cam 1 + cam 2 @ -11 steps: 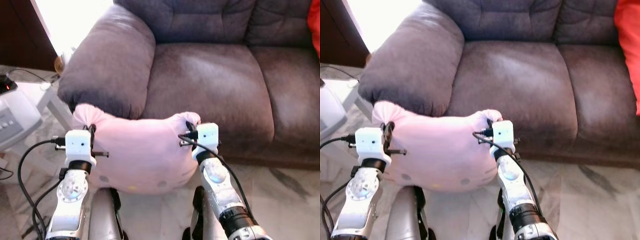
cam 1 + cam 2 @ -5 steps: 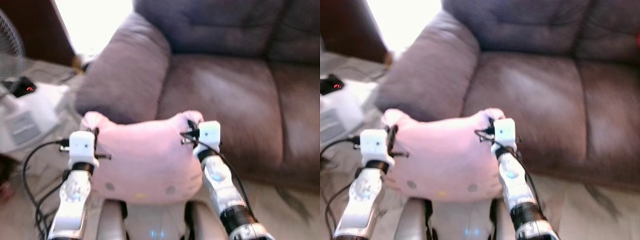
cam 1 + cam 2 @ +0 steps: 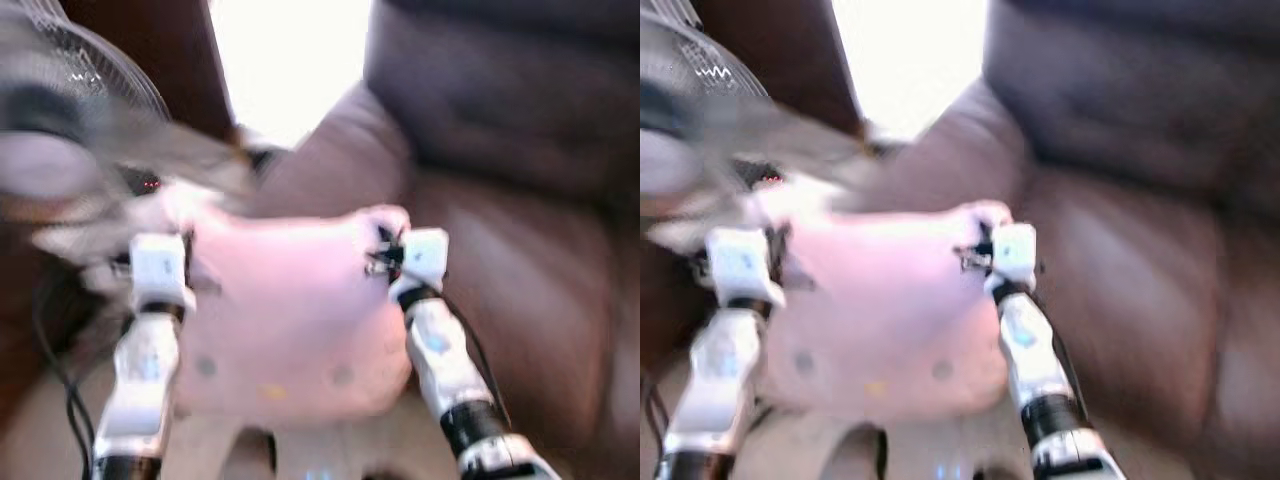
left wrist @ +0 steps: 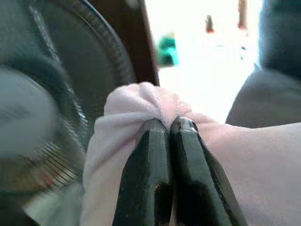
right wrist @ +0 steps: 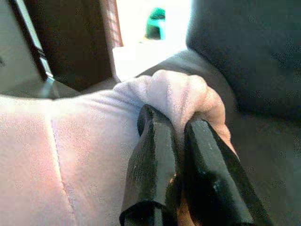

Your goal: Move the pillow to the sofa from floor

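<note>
I hold a pale pink pillow (image 3: 290, 310) with small dots on its face up in the air between both arms, in front of the dark brown sofa (image 3: 520, 260). My left gripper (image 4: 168, 127) is shut on the pillow's bunched left corner (image 4: 141, 101). My right gripper (image 5: 176, 125) is shut on the bunched right corner (image 5: 183, 94). In the eye views the left gripper (image 3: 186, 243) and right gripper (image 3: 385, 245) sit at the pillow's upper corners. The sofa's armrest (image 3: 330, 150) lies just behind the pillow. The picture is blurred.
A standing fan (image 3: 70, 110) with a wire grille is close on my left, beside the pillow. A bright doorway (image 3: 290, 60) glows behind the armrest, with dark wood panelling (image 3: 150, 40) next to it. Pale floor (image 3: 40, 440) shows at the lower left.
The whole picture has swung left and blurred, so the camera has turned: the fan now shows on the left and the sofa has shifted right. Both grippers still hold the pillow's corners.
</note>
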`<state>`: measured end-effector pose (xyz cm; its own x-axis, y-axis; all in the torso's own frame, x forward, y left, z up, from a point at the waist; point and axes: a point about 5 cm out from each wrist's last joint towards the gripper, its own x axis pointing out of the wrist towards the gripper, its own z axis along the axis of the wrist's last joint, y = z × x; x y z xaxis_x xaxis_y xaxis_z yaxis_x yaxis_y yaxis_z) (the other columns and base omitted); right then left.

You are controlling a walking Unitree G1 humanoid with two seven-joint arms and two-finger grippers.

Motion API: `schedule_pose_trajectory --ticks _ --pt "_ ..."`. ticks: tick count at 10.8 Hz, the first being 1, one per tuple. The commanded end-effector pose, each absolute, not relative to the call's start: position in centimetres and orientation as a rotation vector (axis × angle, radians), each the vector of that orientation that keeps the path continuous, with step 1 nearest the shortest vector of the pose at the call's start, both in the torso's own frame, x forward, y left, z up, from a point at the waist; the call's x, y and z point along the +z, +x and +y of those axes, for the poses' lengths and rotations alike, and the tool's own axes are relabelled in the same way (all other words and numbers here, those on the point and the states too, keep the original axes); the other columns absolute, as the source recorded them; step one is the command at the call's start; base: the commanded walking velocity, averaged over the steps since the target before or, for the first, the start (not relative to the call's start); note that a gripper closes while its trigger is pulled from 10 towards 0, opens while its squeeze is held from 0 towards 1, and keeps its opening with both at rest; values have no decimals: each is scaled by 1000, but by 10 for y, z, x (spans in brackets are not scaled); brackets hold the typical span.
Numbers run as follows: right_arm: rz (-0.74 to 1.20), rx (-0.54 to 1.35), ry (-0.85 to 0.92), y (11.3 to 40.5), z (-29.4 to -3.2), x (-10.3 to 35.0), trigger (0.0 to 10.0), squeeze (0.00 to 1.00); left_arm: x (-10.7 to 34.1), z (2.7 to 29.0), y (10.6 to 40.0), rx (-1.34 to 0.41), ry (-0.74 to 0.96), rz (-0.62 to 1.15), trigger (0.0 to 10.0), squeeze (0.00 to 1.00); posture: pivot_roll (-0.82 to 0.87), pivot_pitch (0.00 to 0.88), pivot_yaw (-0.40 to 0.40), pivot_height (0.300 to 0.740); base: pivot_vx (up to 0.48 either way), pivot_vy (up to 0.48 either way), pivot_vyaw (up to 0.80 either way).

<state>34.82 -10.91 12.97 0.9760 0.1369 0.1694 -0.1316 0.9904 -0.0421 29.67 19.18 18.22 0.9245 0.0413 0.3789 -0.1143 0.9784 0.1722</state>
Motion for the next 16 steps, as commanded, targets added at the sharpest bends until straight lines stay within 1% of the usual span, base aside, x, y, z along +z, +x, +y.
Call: schedule_pose_trajectory --ticks 1,4,9,12,13,14,16 --pt "-241 137 -6 350 -107 144 10000 0 199 198 293 109 193 -458 10000 0 147 116 -24 740 0 0 0" --pt "-267 137 2 354 -107 154 10000 0 206 197 293 101 189 -476 10000 0 152 108 -24 740 0 0 0" --pt "-270 136 -3 358 -107 157 10000 0 212 191 294 76 176 -487 10000 0 153 99 -18 740 0 0 0" --pt "-292 123 -7 361 -108 165 10000 0 203 187 292 51 133 -450 10000 0 157 104 -16 740 0 0 0" --pt "-284 114 -14 361 -109 165 10000 0 193 182 291 42 88 -416 10000 0 155 105 -16 740 0 0 0" --pt "-217 130 -8 360 -106 151 10000 0 185 176 288 43 68 -395 10000 0 156 106 -16 740 0 0 0" --pt "-172 119 -16 358 -106 141 10000 0 182 172 287 33 73 -390 10000 0 162 107 -19 740 0 0 0"
